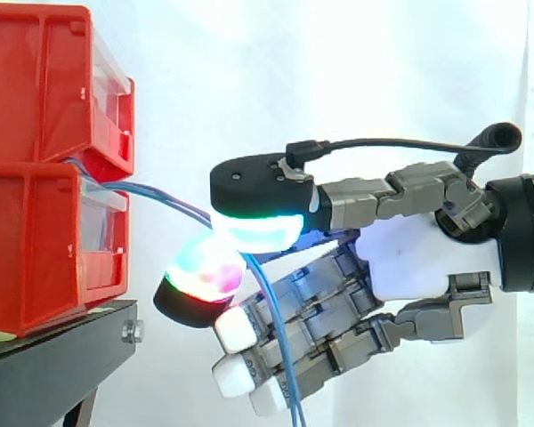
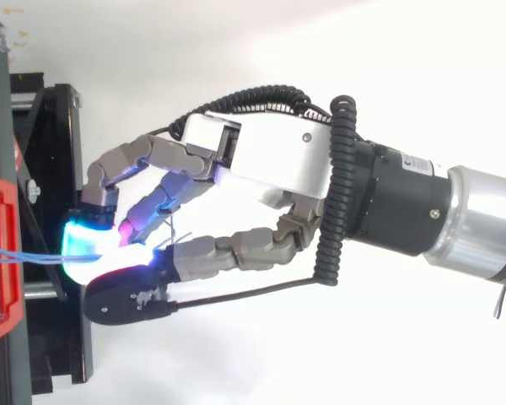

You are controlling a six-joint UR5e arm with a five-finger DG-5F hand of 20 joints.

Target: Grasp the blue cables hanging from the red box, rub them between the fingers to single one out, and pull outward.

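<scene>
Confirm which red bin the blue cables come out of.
The lower red bin: the blue cables leave over its clear front, beneath the upper red bin, toward the robot hand.

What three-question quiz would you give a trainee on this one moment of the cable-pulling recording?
1. True or false: the grey-linked robot hand pinches the thin blue cables between two of its glowing pads.
2. Below the pinch, the cables: A) run downward past the other fingers; B) rise straight upward; C) loop round the wrist.
3. Fill in: the stacked red plastic bins rest on a ____ stand.
Key: 1 true; 2 A; 3 black.
</scene>
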